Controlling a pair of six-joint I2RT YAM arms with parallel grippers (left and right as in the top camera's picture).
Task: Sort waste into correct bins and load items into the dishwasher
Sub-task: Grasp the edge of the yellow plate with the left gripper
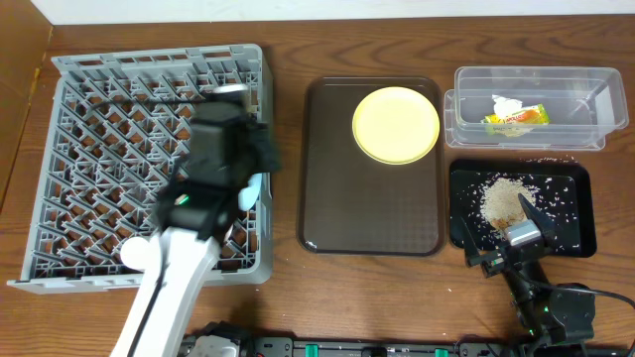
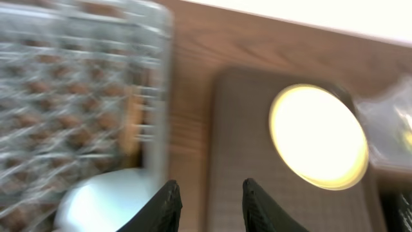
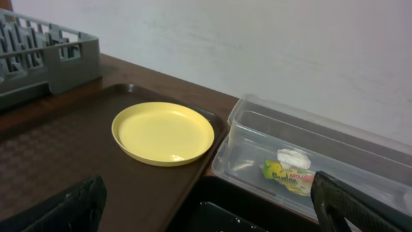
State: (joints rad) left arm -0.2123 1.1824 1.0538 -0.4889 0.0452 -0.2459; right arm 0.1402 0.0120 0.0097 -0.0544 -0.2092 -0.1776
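Note:
My left gripper (image 1: 266, 159) hangs over the right edge of the grey dishwasher rack (image 1: 99, 119), its jaws apart with nothing between them (image 2: 209, 203). The light blue bowl (image 1: 254, 190) (image 2: 103, 203) sits in the rack just left of the left finger. On the brown serving tray lies the yellow plate (image 1: 396, 124) (image 2: 318, 135) (image 3: 163, 133). The clear tub (image 1: 585, 99) holds the printed wrapper (image 1: 518, 118) (image 3: 290, 177) and the white paper scrap (image 1: 506, 103) (image 3: 293, 156). Rice crumbs (image 1: 506, 201) lie in the black tray (image 1: 575, 238). My right gripper (image 1: 496, 233) (image 3: 212, 212) stands wide open and empty over that tray's near left corner.
The brown serving tray (image 1: 367, 208) lies between the rack and the bins, bare except for the plate. A strip of wooden table (image 1: 286, 198) separates the rack from the tray. The left wrist view is motion-blurred.

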